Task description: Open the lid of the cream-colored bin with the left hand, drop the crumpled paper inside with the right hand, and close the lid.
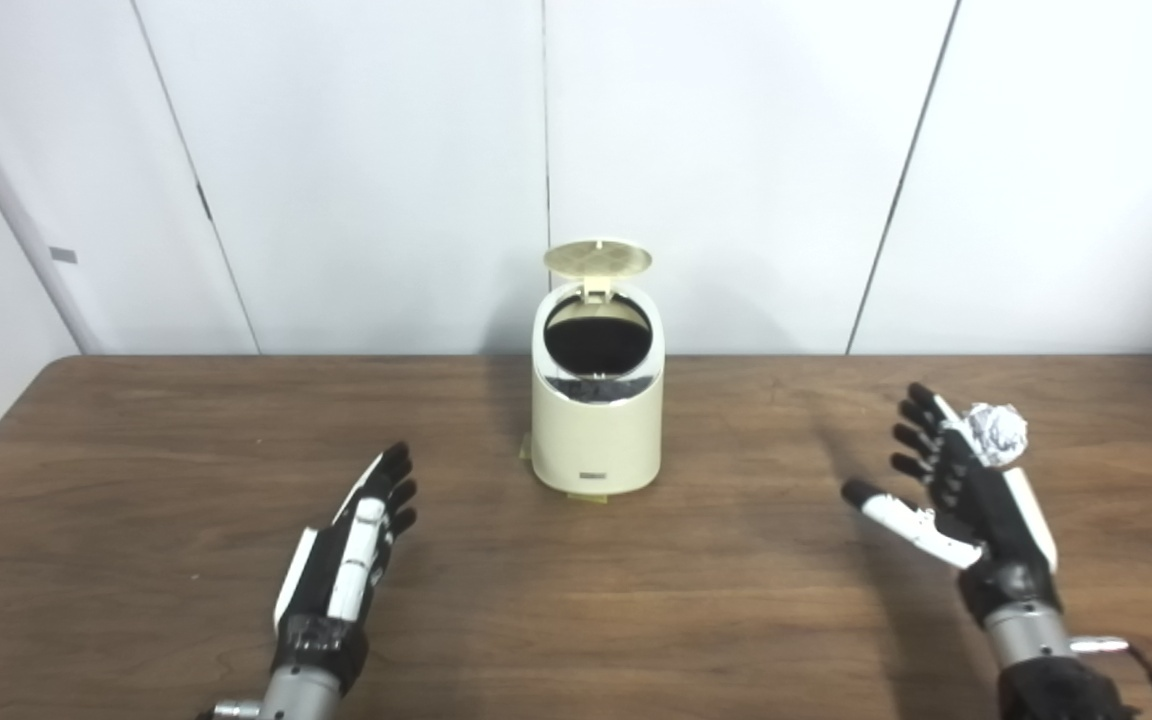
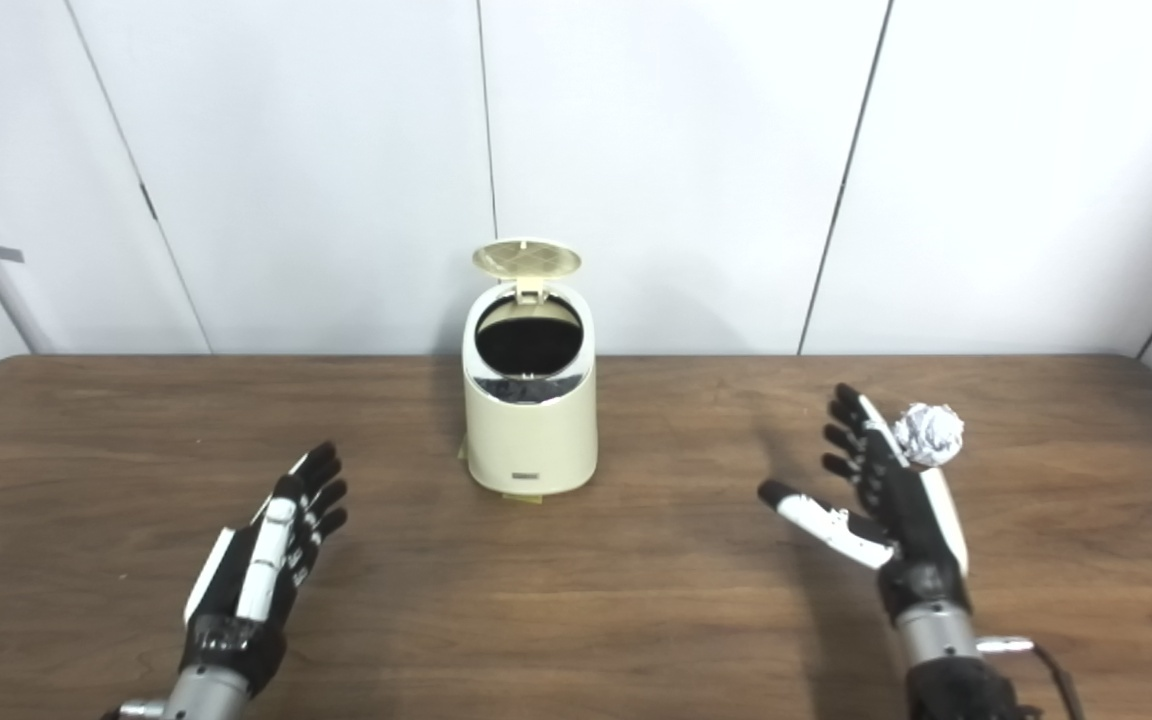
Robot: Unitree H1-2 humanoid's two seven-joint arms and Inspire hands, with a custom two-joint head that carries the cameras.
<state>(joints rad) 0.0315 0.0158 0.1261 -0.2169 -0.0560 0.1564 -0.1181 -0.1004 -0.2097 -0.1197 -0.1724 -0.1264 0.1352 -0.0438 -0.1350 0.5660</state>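
The cream-colored bin [image 1: 597,430] stands upright at the middle of the table, toward the back. Its round lid [image 1: 597,258] is flipped up on the rear hinge, and the dark opening faces me. A crumpled ball of white paper [image 1: 997,433] lies on the table at the right. My right hand [image 1: 958,490] is open, fingers spread and thumb out, just left of the ball and well above it. My left hand [image 1: 356,545] is open with fingers straight, raised over the table at the front left, well apart from the bin.
The brown wooden table [image 1: 576,620] runs the full width of the view. White wall panels [image 1: 736,150] rise directly behind its back edge. A small yellowish pad pokes out beneath the bin's base.
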